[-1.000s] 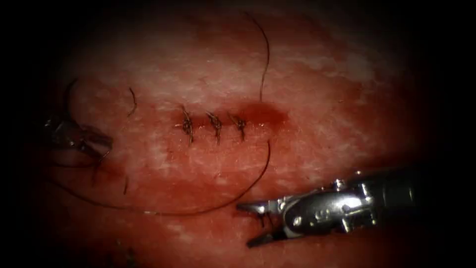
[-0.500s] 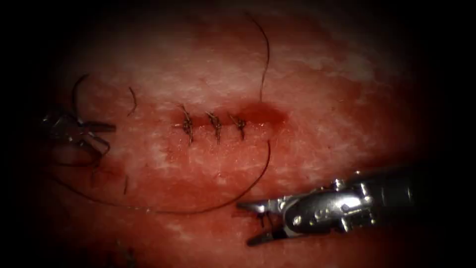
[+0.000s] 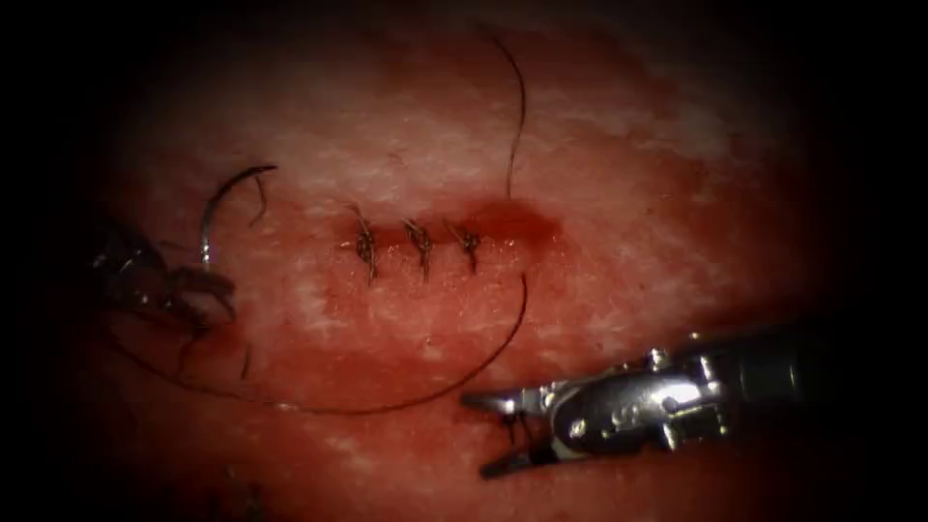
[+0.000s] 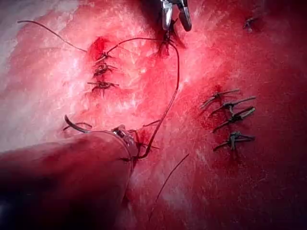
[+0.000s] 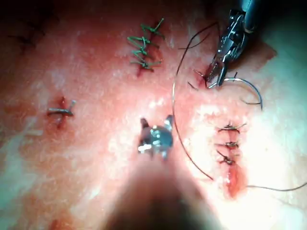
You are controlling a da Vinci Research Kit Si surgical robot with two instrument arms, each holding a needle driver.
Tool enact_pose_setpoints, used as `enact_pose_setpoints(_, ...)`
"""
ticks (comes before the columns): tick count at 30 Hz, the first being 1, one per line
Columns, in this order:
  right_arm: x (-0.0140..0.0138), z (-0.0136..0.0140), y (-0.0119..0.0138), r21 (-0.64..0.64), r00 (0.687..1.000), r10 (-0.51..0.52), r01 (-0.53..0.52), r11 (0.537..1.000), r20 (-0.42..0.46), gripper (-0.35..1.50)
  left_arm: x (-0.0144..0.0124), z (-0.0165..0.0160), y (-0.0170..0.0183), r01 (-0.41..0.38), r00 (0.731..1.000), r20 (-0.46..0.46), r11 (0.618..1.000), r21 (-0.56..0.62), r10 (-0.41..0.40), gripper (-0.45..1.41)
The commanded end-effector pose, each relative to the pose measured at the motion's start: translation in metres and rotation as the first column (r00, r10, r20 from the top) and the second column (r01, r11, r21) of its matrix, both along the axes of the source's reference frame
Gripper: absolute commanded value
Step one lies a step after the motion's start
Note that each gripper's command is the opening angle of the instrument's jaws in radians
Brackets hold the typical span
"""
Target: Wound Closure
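On the tissue [image 3: 619,193] the cut [image 3: 503,224] carries three dark stitches [image 3: 420,244]. Left of the cut, my left tool [image 3: 208,290] is shut on the curved needle [image 3: 217,198] near one end. The needle arcs up and rightward, free of the tissue; the same grip is seen in the right wrist view on the needle [image 5: 252,88]. A long thread [image 3: 387,406] runs from the cut's right part down and around toward the left tool. Below the cut on the right, my right tool [image 3: 480,435] stands open and holds nothing, as its jaws [image 5: 156,123] also show.
A second strand [image 3: 520,116] rises from the cut toward the far side. Red fluid pools at the cut's right end [image 3: 527,222]. Other stitched cuts lie nearby: dark stitches [image 4: 230,115], green stitches [image 5: 144,48] and a single stitch [image 5: 60,111].
The left tool has turned and shifted slightly right, swinging the needle's free end right and slightly down, toward the cut. The right tool has stayed in place, open.
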State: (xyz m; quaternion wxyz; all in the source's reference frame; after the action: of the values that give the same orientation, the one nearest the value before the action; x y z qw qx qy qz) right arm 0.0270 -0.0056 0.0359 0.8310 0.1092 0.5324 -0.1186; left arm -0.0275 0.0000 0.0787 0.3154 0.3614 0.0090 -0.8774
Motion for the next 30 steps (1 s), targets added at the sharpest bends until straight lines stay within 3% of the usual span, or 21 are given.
enact_pose_setpoints(1,0.0004,0.0005,-0.0008,0.002,1.000,-0.002,0.002,1.000,-0.001,0.68,-0.0007,0.0006,-0.0010,-0.003,1.000,0.005,1.000,0.002,0.003,-0.11)
enact_pose_setpoints(3,0.0004,0.0005,-0.0008,0.002,1.000,-0.002,0.002,1.000,-0.001,0.68,-0.0011,0.0006,-0.0013,-0.012,1.000,0.005,1.000,0.004,0.012,-0.43)
enact_pose_setpoints(4,0.0004,0.0005,-0.0008,0.002,1.000,-0.002,0.002,1.000,0.000,0.68,-0.0012,0.0008,-0.0013,-0.014,1.000,0.004,1.000,0.006,0.014,-0.45)
enact_pose_setpoints(13,0.0004,0.0005,-0.0007,-0.001,1.000,0.003,-0.003,1.000,0.003,0.66,-0.0004,0.0022,0.0011,0.001,1.000,-0.020,0.999,0.053,0.000,-0.45)
enact_pose_setpoints(22,0.0004,0.0007,-0.0002,-0.009,0.999,0.032,-0.032,0.999,0.020,0.63,-0.0008,-0.0005,0.0063,0.182,0.983,0.006,0.982,0.058,-0.182,-0.45)
enact_pose_setpoints(30,-0.0005,0.0000,0.0011,0.024,0.997,0.082,-0.082,0.996,0.013,0.63,-0.0036,-0.0019,0.0110,0.317,0.946,0.052,0.945,0.079,-0.321,-0.45)
